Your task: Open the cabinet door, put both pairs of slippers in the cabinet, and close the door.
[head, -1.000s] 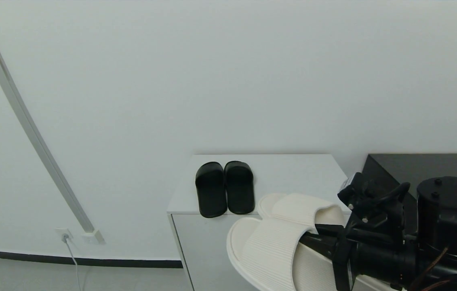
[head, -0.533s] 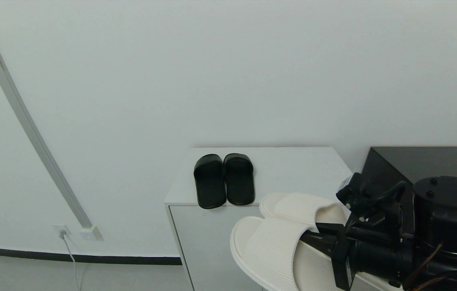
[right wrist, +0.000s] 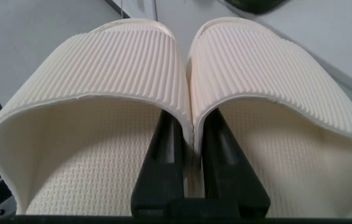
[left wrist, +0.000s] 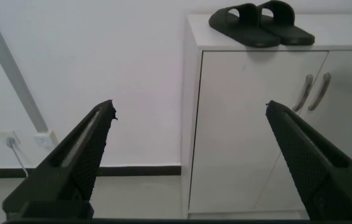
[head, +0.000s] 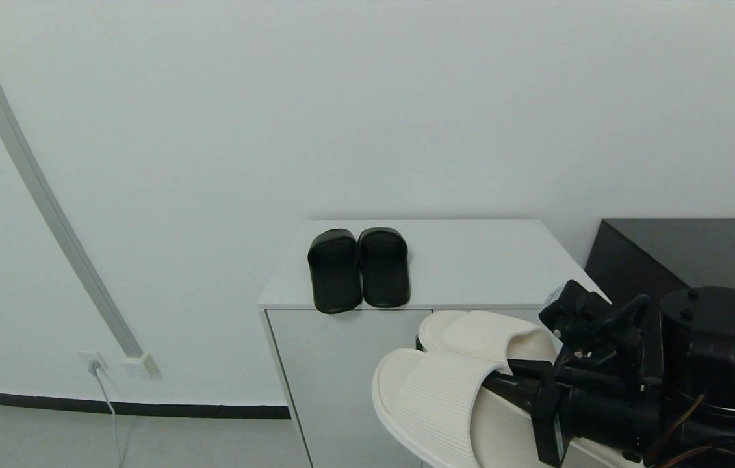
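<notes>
Head: I saw the black slippers (head: pixel 359 269) on the cabinet (head: pixel 471 260) top, at its front edge. The white slippers (head: pixel 464 377) hung in front of it.
Left wrist: left gripper (left wrist: pixel 189 107) was spread wide, facing the shut doors (left wrist: pixel 256 137).
Right wrist: right gripper (right wrist: pixel 191 140) pinched the white slippers' inner walls together.

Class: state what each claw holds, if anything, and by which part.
The right claw pinches the white slippers by the touching inner sides of their straps, a finger inside each. The left claw is open, holding nothing.
</notes>
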You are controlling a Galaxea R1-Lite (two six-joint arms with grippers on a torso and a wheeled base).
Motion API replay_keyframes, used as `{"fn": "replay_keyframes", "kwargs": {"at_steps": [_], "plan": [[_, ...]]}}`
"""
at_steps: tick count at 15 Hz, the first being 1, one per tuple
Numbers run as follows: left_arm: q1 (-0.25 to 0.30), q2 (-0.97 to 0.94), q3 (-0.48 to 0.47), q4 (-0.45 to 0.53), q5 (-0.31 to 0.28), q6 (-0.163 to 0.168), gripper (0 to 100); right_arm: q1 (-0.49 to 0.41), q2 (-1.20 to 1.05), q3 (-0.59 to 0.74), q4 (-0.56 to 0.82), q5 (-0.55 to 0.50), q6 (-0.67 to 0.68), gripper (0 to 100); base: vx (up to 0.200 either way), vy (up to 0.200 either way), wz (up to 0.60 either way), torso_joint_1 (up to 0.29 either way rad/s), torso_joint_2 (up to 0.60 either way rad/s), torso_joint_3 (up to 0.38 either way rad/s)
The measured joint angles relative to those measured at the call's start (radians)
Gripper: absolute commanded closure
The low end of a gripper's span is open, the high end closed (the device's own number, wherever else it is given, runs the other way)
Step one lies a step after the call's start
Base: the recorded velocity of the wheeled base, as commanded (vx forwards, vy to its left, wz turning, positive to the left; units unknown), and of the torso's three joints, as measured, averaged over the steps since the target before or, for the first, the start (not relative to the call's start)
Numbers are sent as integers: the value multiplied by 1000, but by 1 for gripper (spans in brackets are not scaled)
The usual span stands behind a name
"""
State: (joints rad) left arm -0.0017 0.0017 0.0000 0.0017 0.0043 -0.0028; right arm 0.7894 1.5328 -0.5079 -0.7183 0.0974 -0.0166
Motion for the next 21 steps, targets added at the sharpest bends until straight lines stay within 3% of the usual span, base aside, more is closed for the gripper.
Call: {"fn": "replay_keyframes", "kwargs": {"at_steps": [11, 21], "plan": [[0, 0, 0, 0, 0, 0, 0, 2, 5, 5, 2, 2, -14, 100, 0, 0, 0, -211, 531, 321], [0, 0, 0, 0, -3, 7, 0, 10, 5, 10, 1, 0, -14, 100, 0, 0, 0, -142, 484, 337]]}}
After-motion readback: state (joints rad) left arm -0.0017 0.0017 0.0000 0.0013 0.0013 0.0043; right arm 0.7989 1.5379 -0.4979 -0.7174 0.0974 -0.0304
